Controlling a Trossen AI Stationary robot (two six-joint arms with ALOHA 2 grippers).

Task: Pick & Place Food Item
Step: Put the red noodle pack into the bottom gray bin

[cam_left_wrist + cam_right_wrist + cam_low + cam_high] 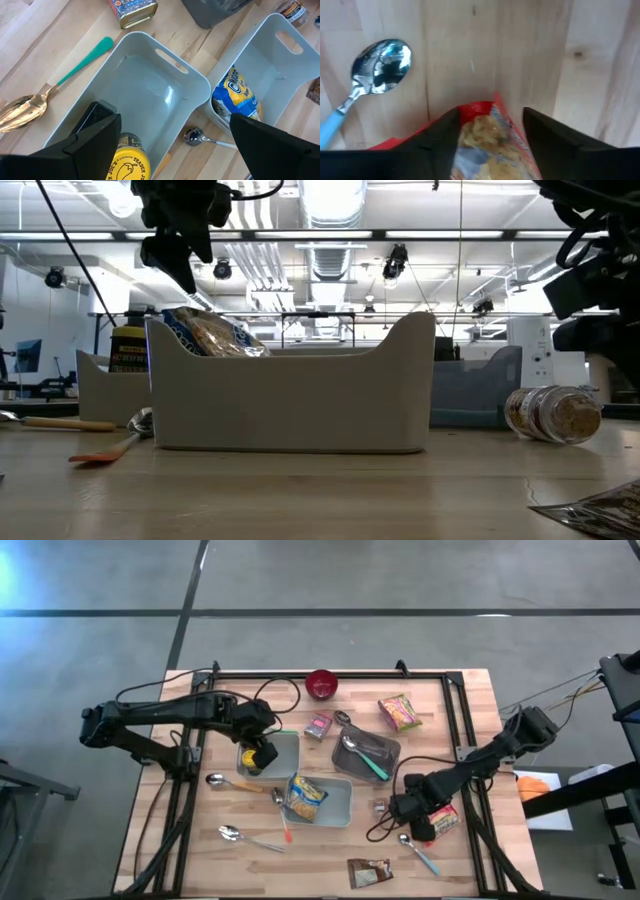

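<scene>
A red snack packet (443, 820) lies flat on the table near the right edge. My right gripper (490, 117) points down over one end of it, one finger on each side of that end (487, 135), with a gap between the fingers. My left gripper (262, 752) hangs open above a pale tray (165, 65), touching nothing. A yellow can (127, 162) stands in the tray below it. A second pale tray (340, 802) beside it holds a noodle packet (305, 795). My right gripper comes at the red packet's end (492, 107) from above, pointing down. The packet's edges run under both fingers, and it lies flat on the table. Whether the fingers touch it, I cannot tell.
On the table are a blue-handled spoon (375, 67) beside the red packet, a small jar (552, 415), a brown packet (368, 873), a dark tray (385, 745) with a teal-handled spoon, a tin (318, 726), another snack packet (400, 712), a red bowl (321, 684) and more spoons (240, 835).
</scene>
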